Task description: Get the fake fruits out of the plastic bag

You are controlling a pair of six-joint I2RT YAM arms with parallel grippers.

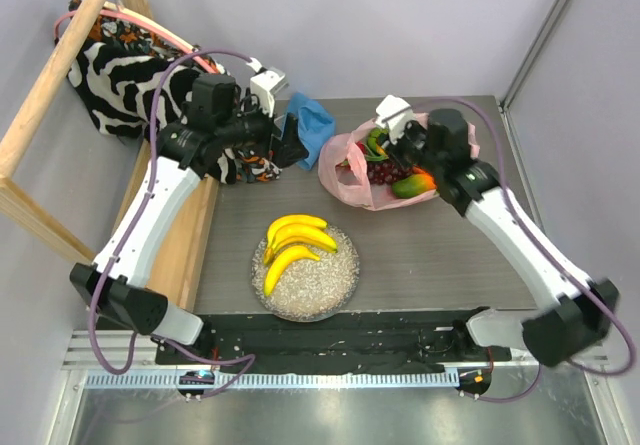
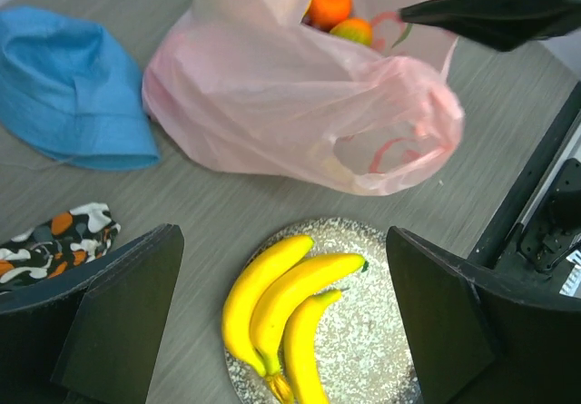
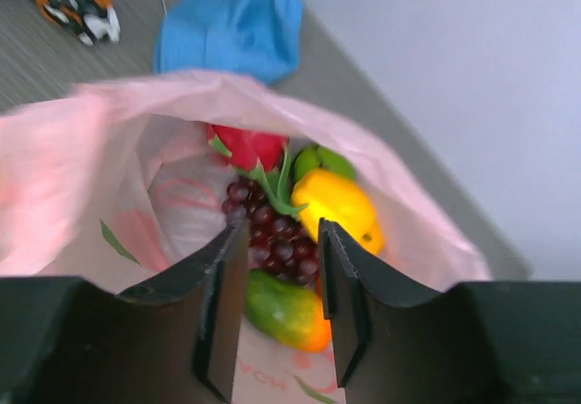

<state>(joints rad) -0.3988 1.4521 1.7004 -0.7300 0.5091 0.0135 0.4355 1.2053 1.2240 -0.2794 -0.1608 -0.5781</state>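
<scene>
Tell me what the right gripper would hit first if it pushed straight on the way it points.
Most likely the dark purple grapes inside the pink plastic bag: they lie straight ahead of the right gripper, with the mango close by. Depth is hard to judge.

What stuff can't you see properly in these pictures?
- Top view: the right arm covers part of the plastic bag, so some fruits inside are hidden.
- Left wrist view: the cloudy pink plastic hides every fruit except the orange and one beside it. The bananas run off the bottom edge.
- Right wrist view: it is blurry, and the right end effector hides part of the mango.
</scene>
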